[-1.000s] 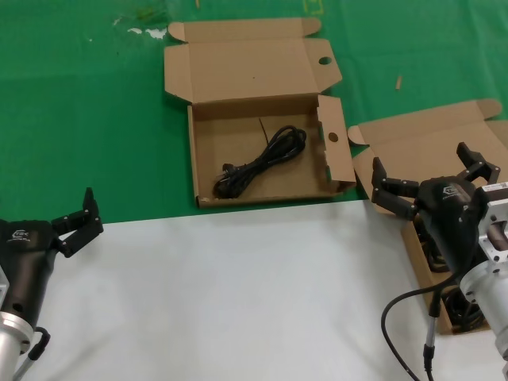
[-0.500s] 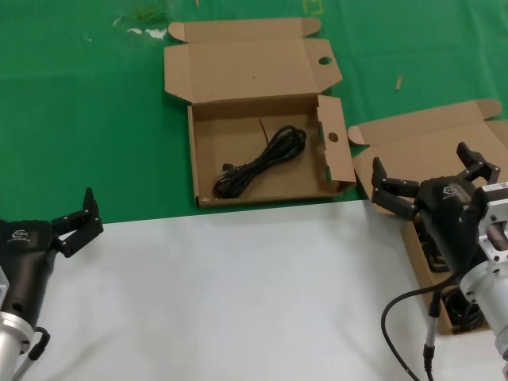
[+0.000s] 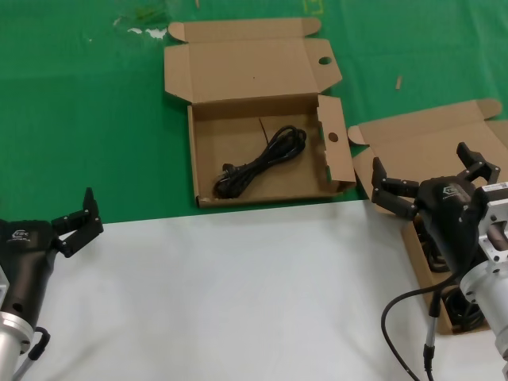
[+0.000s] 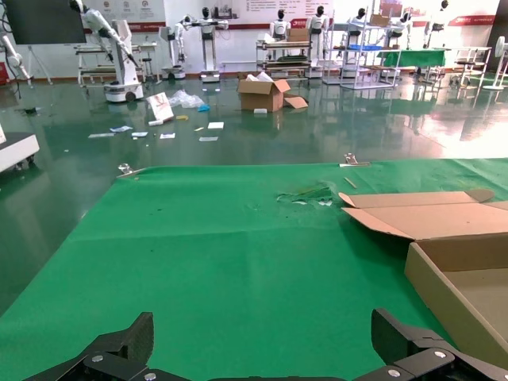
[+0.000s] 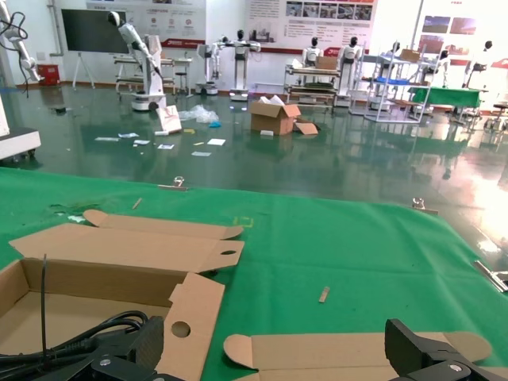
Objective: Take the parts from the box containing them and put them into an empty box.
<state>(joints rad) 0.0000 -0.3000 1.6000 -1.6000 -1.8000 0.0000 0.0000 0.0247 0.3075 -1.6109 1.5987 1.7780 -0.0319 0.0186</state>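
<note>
Right gripper [image 3: 426, 184], seen in the head view with its fingers spread wide apart and nothing between them, is held above the near right box [image 3: 444, 151], the one whose lid bears rounded ear tabs. Dark cable bundles [image 3: 456, 305] are glimpsed inside this box beneath the right arm, largely hidden by it. Left gripper [image 3: 79, 222] is positioned low at the left, over the edge where the white sheet [image 3: 230, 294] meets the green cloth [image 3: 87, 119]; its fingers are likewise parted and empty. In the left wrist view both fingertips [image 4: 119, 349] are shown well apart above the green cloth.

Farther back, near the centre, the wide shallow box [image 3: 262, 171] is laid open, with round holes visible in its lid flap and its side flap. One coiled black cable [image 3: 260, 163] is lying diagonally on its floor. In the right wrist view this cable [image 5: 75, 337] is seen just beside the holed side flap [image 5: 190, 313].
</note>
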